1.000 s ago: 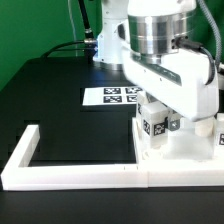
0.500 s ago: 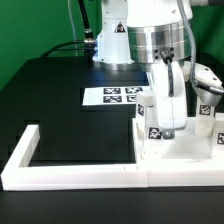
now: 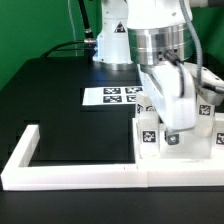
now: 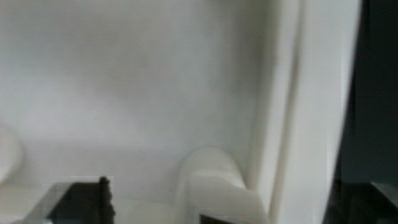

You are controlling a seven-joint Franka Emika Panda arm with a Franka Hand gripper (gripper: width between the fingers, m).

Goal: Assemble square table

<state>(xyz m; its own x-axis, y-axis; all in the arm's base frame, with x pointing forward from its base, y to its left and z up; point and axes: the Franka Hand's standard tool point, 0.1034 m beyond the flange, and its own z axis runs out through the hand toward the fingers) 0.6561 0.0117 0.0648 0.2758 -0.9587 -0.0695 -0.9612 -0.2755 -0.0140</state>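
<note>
Your gripper [image 3: 172,135], open, though how far and whether its fingers are still moving is not discernible, sits low over the square table slab [image 3: 185,153] among tagged leg blocks [image 3: 149,131], beside the marker board [image 3: 112,96].

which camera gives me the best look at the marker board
The exterior view. The marker board lies flat on the black table with its printed tags facing up, though the arm hides its far end. The wrist view shows none of it, only close white surfaces.
</note>
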